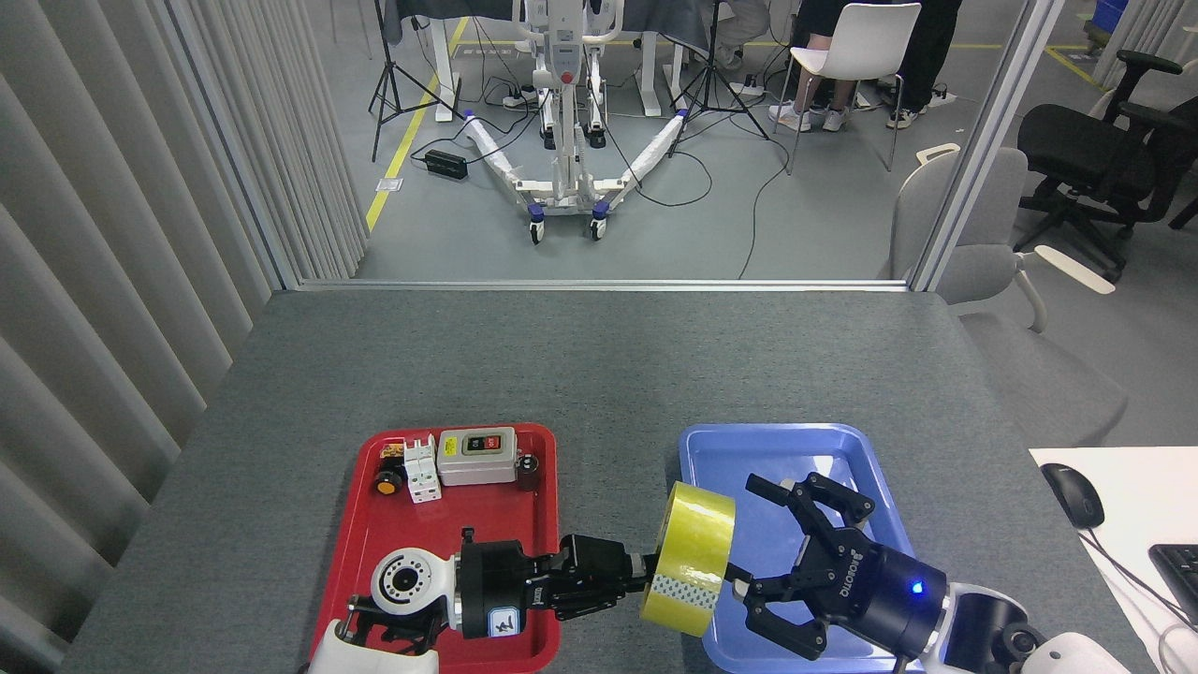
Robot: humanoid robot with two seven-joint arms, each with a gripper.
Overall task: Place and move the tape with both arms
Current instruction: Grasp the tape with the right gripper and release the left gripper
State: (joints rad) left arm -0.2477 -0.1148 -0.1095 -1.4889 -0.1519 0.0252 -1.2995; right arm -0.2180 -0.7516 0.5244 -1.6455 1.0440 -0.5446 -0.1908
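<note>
Tape between both grippers (midair)

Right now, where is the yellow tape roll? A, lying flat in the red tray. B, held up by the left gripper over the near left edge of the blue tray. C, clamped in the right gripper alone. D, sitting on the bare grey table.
B: the left gripper is shut on the tape at the blue tray edge, while the right gripper is open beside it.
</note>
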